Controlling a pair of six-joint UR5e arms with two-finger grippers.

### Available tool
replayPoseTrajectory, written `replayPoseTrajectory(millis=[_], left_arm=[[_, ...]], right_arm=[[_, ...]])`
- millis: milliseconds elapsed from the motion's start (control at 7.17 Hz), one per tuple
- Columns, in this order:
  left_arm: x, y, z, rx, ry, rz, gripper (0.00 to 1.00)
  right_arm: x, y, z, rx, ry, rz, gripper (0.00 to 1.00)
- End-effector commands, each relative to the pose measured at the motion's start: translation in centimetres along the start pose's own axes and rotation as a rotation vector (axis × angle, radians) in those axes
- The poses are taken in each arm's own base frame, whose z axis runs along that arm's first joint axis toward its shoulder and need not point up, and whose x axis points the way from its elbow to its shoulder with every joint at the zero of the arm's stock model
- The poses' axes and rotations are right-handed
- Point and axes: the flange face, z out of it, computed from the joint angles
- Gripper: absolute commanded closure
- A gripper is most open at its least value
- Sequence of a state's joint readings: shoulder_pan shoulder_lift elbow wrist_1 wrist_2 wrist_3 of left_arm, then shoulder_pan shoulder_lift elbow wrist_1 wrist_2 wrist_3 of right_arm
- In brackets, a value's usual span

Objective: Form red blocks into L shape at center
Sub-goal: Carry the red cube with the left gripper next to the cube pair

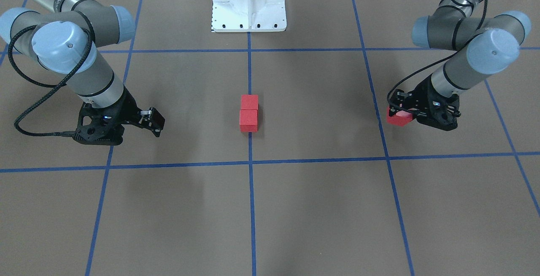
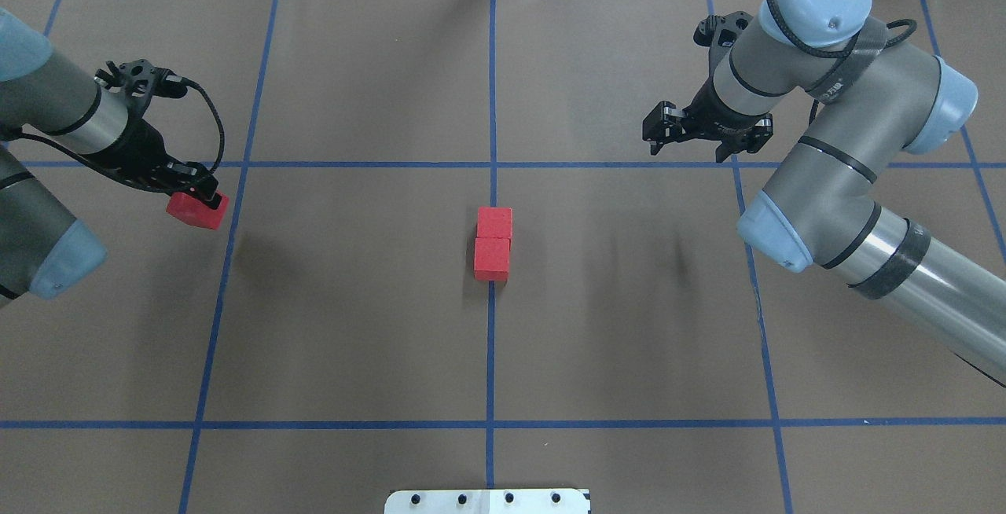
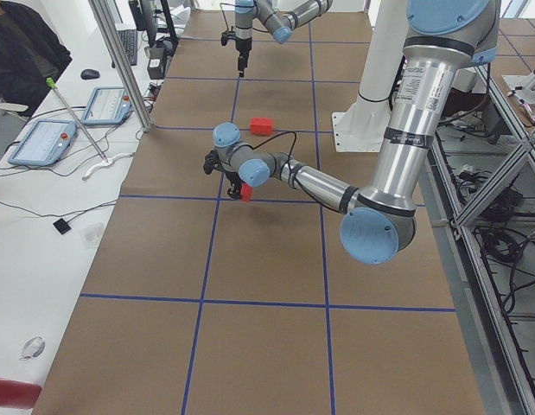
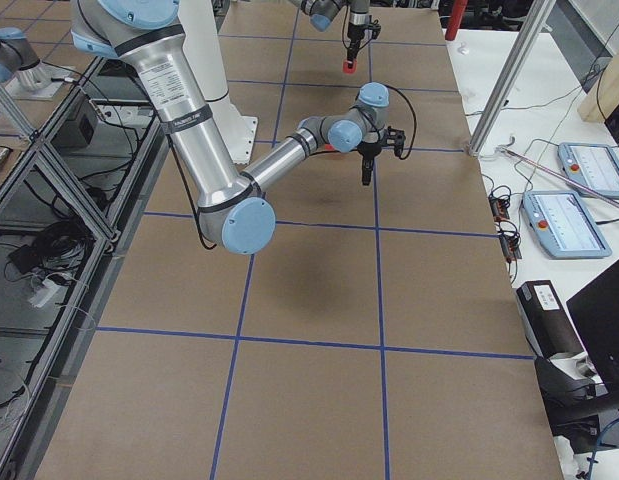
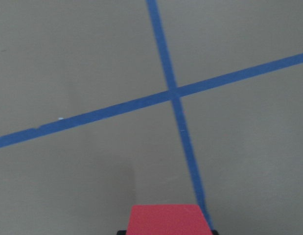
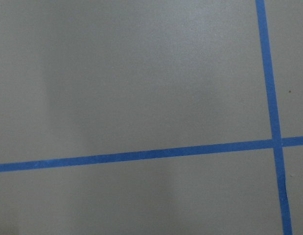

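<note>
Two red blocks [image 2: 493,223] [image 2: 492,258] lie touching in a short column on the centre blue tape line [image 2: 492,105]; they also show in the front view [image 1: 249,102] [image 1: 248,121]. My left gripper [image 2: 195,207] is shut on the third red block [image 2: 192,211] at the table's left, near a tape crossing. The front view shows that block [image 1: 398,117], and the left wrist view shows it at the bottom edge [image 5: 168,219]. My right gripper [image 2: 686,152] is open and empty, over the right side, far from the blocks.
The white robot base [image 1: 249,6] stands at the table's near edge behind the centre line. Blue tape lines [image 6: 141,155] divide the brown surface into squares. A side table with tablets [image 3: 42,143] and a person [image 3: 21,52] are beyond the far edge.
</note>
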State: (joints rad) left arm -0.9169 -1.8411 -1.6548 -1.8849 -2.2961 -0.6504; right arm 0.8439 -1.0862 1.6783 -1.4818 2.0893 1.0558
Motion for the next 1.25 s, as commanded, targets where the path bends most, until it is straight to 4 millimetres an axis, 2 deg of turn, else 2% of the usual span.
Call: replayPoseTrajectory(millis=[0,139,279,418,558,697,837,976,1116], left_arm=[[7.3,-1.5,0.9,-0.028,0.022,-0.063,1.00],[10.1,-2.2,1.3,-0.015,-0.006,-0.078,1.00],[12.9,-1.9,2.4,-0.008,-0.013,-0.096,1.00],[17.6,-1.5,3.8,-0.034,0.011,-0.131,1.00],[20.9,-2.1,4.4,-0.014,0.012,-0.160,1.00],[23.5,-2.5,5.4,0.005,-0.001,-0.166,1.00],[25.9,-4.0,5.3,0.015,0.008,-0.191,1.00],[27.8,-5.2,5.2,0.020,0.015,-0.222,1.00],[28.8,-5.4,5.2,0.019,0.021,-0.284,1.00]], right_arm=[[0.3,-0.1,0.0,0.001,0.002,0.003,0.01],[0.4,0.0,0.0,-0.001,0.003,0.004,0.01],[0.5,-0.1,0.0,0.001,0.003,0.005,0.01],[0.5,-0.1,0.0,0.001,0.003,0.005,0.01],[0.5,-0.1,0.0,0.001,0.003,0.005,0.01],[0.5,-0.1,0.0,0.001,0.003,0.005,0.01],[0.5,-0.1,0.0,0.001,0.003,0.005,0.01],[0.5,-0.1,0.0,0.001,0.005,0.006,0.01],[0.5,-0.1,0.0,0.001,0.005,0.006,0.01]])
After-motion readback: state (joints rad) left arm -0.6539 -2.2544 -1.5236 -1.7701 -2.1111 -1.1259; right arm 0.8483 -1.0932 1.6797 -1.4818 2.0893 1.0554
